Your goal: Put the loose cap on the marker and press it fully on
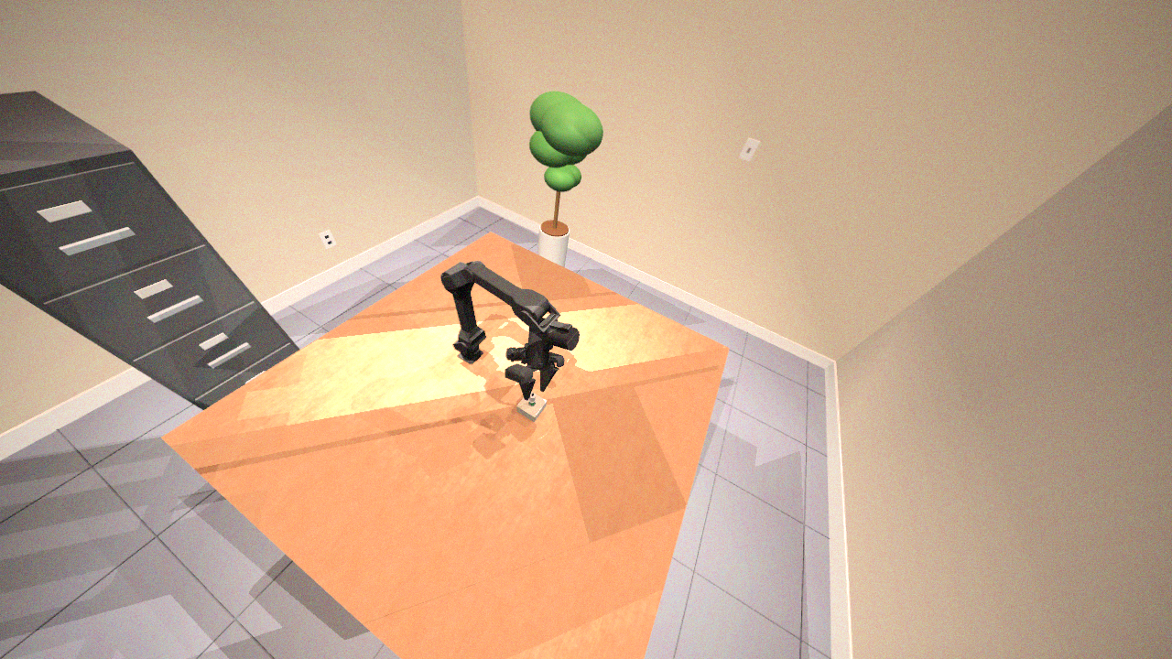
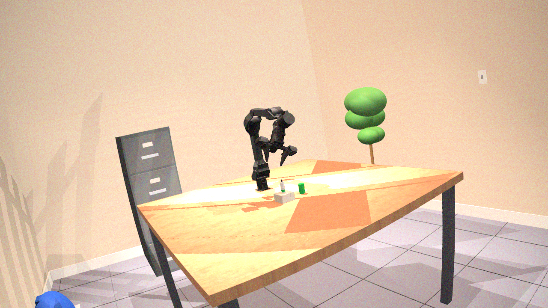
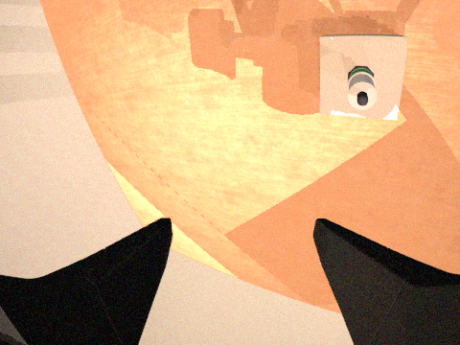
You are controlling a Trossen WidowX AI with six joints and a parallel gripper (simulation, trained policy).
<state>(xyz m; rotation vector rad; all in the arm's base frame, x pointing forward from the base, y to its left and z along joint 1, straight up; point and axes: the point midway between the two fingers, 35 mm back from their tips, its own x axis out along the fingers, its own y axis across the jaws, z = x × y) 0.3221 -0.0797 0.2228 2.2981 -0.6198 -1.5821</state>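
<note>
"Item one, the gripper?"
"Mine, by remote: one gripper (image 1: 535, 393) (image 2: 274, 163) (image 3: 243, 228), black, jaws standing well apart, nothing between them. It points down above the table (image 1: 459, 524) (image 2: 268, 245) (image 3: 216, 144). I judge that spread is meant to straddle the cap."

"Item two, the marker?"
"One marker (image 1: 531, 400) (image 2: 282, 187) (image 3: 361, 91), white, green band low down, dark tip uppermost. The holder block (image 1: 527, 415) (image 2: 284, 197) (image 3: 335, 62) keeps it upright, leaving the tip exposed to receive its cover."

"Item three, the cap?"
"One cap (image 2: 301, 188), green, upright on the table beside the block, not touching it. I find it only in the exterior view. Standing so, it offers its sides to my fingers."

"Outstanding?"
"Grasp, capping and pressing, all three. In the wrist view the block lies off to one side, and no cap shows between my fingertips. I'd align over the cap before descending; a careless approach could knock it over or clip the marker."
</note>
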